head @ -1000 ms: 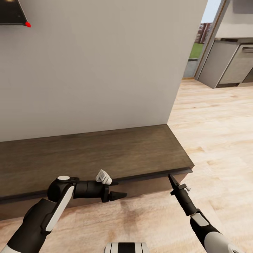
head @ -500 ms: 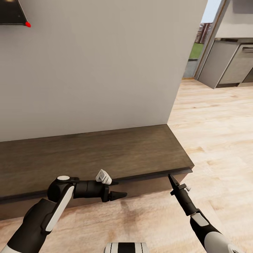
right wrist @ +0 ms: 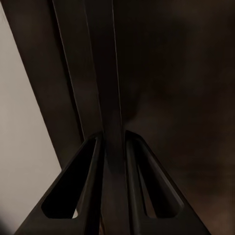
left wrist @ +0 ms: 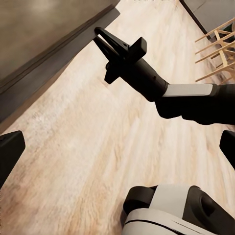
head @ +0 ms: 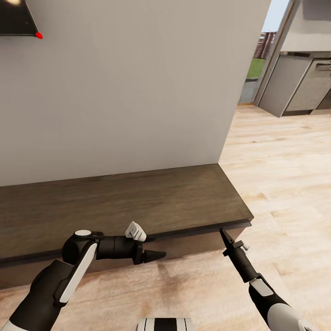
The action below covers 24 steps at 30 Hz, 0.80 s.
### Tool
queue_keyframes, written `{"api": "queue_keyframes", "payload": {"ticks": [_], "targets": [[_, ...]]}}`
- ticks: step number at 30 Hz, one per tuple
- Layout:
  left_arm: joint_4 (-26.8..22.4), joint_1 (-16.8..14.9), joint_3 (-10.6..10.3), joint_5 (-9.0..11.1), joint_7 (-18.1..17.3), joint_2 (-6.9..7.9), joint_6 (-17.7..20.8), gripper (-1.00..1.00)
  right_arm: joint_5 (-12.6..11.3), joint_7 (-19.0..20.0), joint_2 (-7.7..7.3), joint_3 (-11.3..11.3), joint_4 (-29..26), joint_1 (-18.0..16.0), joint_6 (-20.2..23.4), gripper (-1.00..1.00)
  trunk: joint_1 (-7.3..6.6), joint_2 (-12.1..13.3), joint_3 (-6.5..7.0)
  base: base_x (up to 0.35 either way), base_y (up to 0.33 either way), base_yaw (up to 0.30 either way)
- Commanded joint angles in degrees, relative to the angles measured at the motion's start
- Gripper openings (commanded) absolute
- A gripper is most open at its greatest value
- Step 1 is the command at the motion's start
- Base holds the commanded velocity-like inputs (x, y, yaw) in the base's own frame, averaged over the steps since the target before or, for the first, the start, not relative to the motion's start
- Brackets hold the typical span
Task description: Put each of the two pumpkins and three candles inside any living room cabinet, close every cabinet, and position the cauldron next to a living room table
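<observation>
Now little has changed: my right pincer (head: 222, 231) stays closed on the cabinet (head: 138, 207) edge, left pincer (head: 158, 254) open, drawer still shut.

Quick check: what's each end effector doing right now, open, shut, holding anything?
Left end effector: open, holding nothing, hovering over the floor.
Right end effector: closed on the front lip of the cabinet top, near its right corner.

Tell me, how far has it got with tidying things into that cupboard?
Nothing looks finished: the cabinet front appears shut. In hand: the right gripper sits at the cabinet's front edge near its corner, fingers straddling a thin dark edge. The left gripper hangs open beside it. Storing everything, closing up and moving the cauldron apparently remain.
</observation>
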Motion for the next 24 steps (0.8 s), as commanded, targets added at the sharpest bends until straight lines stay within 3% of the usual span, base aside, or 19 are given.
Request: {"api": "queue_keyframes", "payload": {"ticks": [1, 24], "targets": [[0.0, 0.0, 0.0, 0.2, 0.0, 0.03, 0.2, 1.0, -1.0, 1.3, 0.01, 0.5, 0.0, -0.1, 1.3, -1.0, -0.02, 0.0, -0.02, 0.0, 0.0, 0.0], [0.0, 0.0, -0.1, 0.2, 0.0, 0.03, 0.2, 1.0, -0.9, 0.8, 0.07, 0.6, -0.4, -0.1, 0.7, -1.0, -0.02, 0.0, -0.02, 0.0, 0.0, 0.0]]}}
